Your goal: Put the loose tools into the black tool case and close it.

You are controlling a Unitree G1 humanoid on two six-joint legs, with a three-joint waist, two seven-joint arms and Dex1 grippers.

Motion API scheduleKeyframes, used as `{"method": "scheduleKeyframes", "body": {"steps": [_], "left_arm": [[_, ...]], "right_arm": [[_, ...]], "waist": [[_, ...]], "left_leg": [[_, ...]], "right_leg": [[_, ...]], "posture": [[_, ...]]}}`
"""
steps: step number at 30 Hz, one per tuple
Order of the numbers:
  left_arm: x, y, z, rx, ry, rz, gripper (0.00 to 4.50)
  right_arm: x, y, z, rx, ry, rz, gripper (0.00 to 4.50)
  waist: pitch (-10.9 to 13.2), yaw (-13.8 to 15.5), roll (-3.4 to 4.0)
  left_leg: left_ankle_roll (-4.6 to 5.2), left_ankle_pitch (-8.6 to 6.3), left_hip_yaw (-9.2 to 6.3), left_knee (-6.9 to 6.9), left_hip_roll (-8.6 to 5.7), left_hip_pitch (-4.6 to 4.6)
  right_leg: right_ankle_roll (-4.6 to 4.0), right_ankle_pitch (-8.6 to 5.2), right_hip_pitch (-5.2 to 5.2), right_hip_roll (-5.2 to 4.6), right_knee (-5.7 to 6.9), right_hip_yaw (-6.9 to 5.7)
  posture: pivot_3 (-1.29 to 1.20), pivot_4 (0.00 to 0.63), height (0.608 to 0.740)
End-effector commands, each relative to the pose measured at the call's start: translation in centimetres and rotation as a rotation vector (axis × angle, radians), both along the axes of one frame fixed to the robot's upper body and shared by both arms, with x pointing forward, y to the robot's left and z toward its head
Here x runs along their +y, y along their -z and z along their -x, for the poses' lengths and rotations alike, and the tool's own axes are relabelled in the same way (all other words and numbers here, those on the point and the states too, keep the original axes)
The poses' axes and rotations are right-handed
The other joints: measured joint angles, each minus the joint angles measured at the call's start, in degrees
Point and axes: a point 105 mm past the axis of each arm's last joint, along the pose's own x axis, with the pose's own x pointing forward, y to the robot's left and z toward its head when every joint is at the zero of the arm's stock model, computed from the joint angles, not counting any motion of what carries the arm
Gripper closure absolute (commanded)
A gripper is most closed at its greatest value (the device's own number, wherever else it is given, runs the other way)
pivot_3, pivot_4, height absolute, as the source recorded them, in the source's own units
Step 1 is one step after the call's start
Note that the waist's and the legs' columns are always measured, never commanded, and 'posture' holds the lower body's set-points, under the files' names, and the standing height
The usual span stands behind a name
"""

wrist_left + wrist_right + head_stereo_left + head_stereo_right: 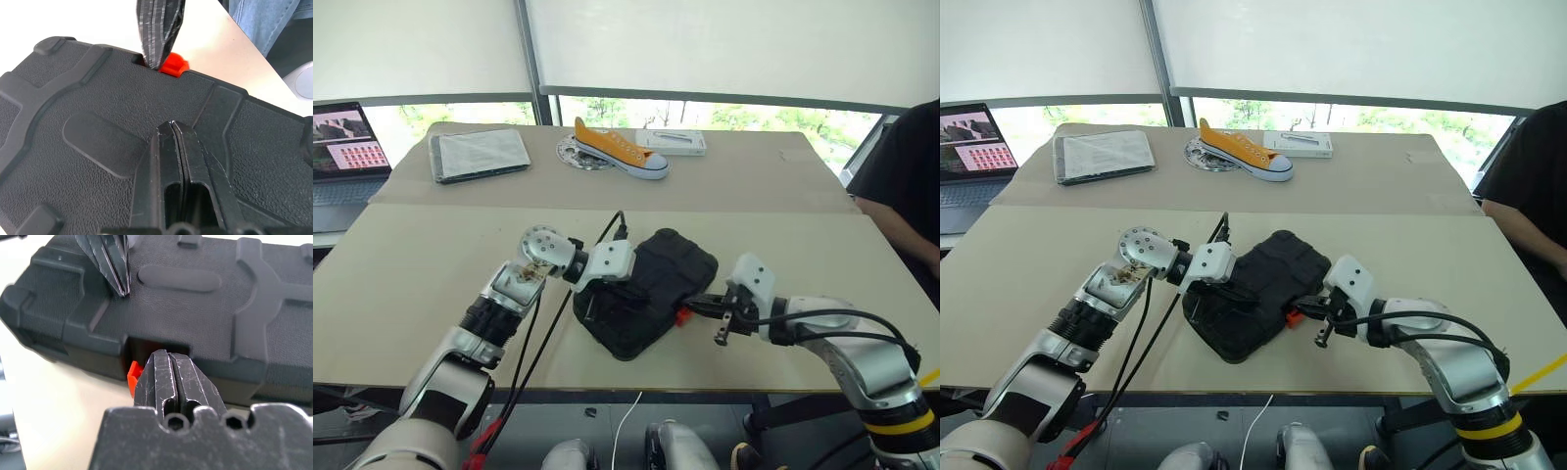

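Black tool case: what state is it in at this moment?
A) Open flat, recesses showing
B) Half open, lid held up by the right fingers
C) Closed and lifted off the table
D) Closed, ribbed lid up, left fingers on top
D: the black tool case lies shut on the table, the left gripper with shut fingers resting on its lid, the right gripper at the orange latch.

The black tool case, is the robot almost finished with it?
Nearly. The black tool case already lies folded shut on the table, and no loose tools are lying around it. Right now the left gripper, fingers shut, presses on the lid while the shut right gripper sits at the orange latch. What looks left is snapping that latch; whether it has caught is hard to tell.
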Motion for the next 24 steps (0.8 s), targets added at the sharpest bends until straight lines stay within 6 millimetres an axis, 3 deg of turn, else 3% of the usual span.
{"method": "scheduleKeyframes", "body": {"steps": [1,5,10,17,24], "left_arm": [[1.3,2.0,-0.3,0.039,-0.045,-0.091,4.45],[1.2,1.9,-0.4,0.040,-0.045,-0.088,4.45],[0.6,1.8,-0.4,0.032,-0.024,-0.084,4.45],[-0.1,1.4,-0.7,0.018,-0.010,-0.075,4.45],[0.1,2.3,-0.5,-0.011,0.016,-0.114,4.45]], "right_arm": [[-1.0,-0.8,0.9,-0.027,0.013,0.006,4.50],[-1.4,-0.4,1.2,-0.011,0.049,-0.015,4.50],[-0.8,1.5,1.5,0.032,0.053,-0.004,4.50],[0.6,3.4,0.2,0.035,0.055,0.011,4.50],[2.1,-0.4,-1.3,-0.085,0.034,-0.067,4.50]], "waist": [[0.00,0.07,0.00],[0.00,-0.09,0.00],[0.00,0.02,0.00],[0.00,0.07,0.00],[0.01,-0.02,0.00]], "left_leg": [[0.00,0.00,0.00,0.00,0.00,-0.01],[0.01,-0.01,0.01,0.00,0.00,-0.05],[0.02,-0.01,-0.04,0.00,0.01,-0.04],[0.06,-0.03,-0.01,0.01,-0.04,-0.05],[0.07,-0.04,-0.04,0.01,-0.02,-0.02]], "right_leg": [[0.00,0.00,0.00,0.00,0.01,0.00],[0.06,0.01,0.01,-0.01,0.03,0.05],[0.08,0.01,0.02,0.00,0.06,0.02],[0.10,0.03,0.01,-0.03,0.00,0.05],[0.08,0.03,-0.04,-0.01,-0.04,-0.01]], "posture": [[0.00,0.150,0.733],[0.00,0.150,0.733],[0.00,0.150,0.733],[0.00,0.150,0.733],[0.00,0.150,0.733]]}}
